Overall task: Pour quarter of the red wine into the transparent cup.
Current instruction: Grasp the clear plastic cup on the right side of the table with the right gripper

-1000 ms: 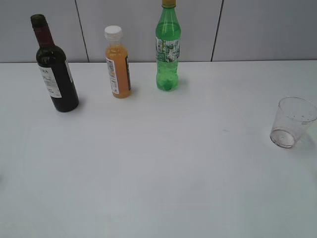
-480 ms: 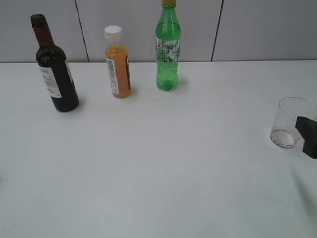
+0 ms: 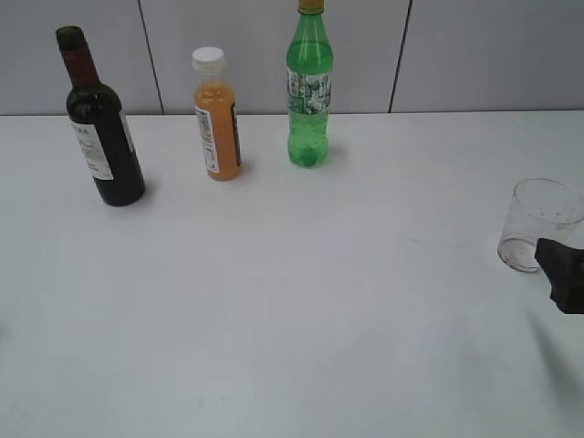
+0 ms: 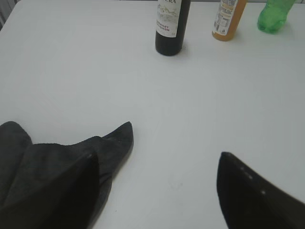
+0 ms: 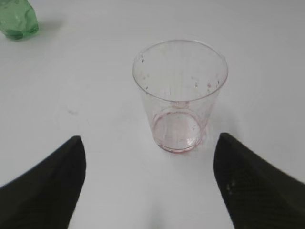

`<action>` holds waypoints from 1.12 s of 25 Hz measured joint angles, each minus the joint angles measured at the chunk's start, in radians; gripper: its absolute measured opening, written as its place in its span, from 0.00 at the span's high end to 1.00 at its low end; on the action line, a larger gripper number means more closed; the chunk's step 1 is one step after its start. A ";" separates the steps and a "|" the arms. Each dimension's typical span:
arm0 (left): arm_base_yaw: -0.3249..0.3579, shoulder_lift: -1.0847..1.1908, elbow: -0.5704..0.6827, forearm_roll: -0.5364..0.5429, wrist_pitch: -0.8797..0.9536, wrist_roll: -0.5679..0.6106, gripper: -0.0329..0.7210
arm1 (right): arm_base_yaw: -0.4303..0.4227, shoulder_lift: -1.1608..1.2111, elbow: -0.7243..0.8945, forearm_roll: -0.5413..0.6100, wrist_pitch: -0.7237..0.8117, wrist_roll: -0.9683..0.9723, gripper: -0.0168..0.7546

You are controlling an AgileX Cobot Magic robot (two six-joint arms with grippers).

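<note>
White table (image 3: 292,301): wine bottle (image 3: 100,123), orange juice bottle (image 3: 217,119), green soda bottle (image 3: 310,91) upright along back edge; transparent cup (image 3: 537,224) upright far right; dark cloth (image 4: 57,176) near left.

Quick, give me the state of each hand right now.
Left hand: open, holding nothing, well short of the wine bottle.
Right hand: open, holding nothing, its fingers just short of the cup.

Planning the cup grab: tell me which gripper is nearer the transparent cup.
Right. The right gripper sits just short of the transparent cup, jaws open, cup ahead of them. The left gripper is far off, facing the wine bottle.
</note>
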 joint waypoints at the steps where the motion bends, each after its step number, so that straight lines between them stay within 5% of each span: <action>1: 0.000 0.000 0.000 0.000 0.000 0.000 0.18 | 0.000 0.008 0.000 0.000 -0.002 0.000 0.11; 20: 0.000 0.000 0.000 0.000 0.000 0.000 0.18 | 0.000 0.498 0.004 0.024 -0.473 0.000 0.10; 28: 0.000 0.000 0.000 0.000 0.000 0.000 0.18 | 0.000 0.611 0.000 0.037 -0.512 -0.006 0.10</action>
